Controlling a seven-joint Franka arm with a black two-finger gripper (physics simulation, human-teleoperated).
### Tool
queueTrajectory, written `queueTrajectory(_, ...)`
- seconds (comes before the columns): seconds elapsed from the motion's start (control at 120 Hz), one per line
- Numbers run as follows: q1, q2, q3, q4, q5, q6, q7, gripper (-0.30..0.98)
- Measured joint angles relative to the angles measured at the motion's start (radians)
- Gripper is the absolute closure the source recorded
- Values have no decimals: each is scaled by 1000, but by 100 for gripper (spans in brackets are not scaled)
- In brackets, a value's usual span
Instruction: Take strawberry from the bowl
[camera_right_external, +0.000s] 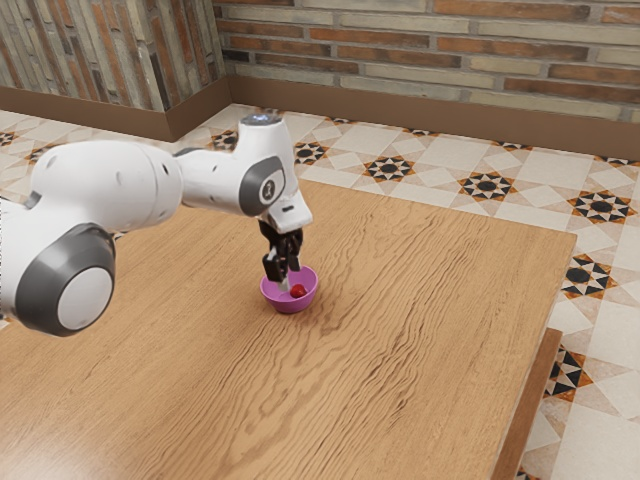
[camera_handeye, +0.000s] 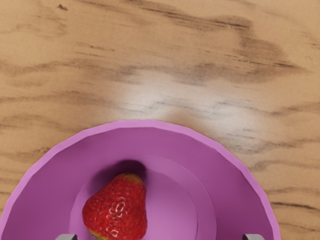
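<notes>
Am pointing the hand (camera_right_external: 286, 281) downward at the pink bowl (camera_right_external: 290, 304) on the wooden desk (camera_right_external: 430, 330), with its two fingers released and standing well apart. Am seeing the strawberry (camera_handeye: 119, 207) inside the bowl, lying on the bottom, away from the middle, and nearer to one fingertip than to the other. In the exterior view, am finding this red fruit just beside the fingers, toward the exterior view's right. Am being unable to tell exactly the height of the fingertips against the rim. Am noticing also the brick wall (camera_right_external: 420, 50) and the patterned floor (camera_right_external: 545, 190) behind the desk.
</notes>
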Motion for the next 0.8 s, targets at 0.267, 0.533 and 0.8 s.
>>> queueTrajectory(0.267,1,39,0,1,-2,36,30,29)
queueTrajectory(0.533,2,59,-3,6,-3,71,50,30)
queueTrajectory(0.8,2,70,-8,6,-5,92,64,32)
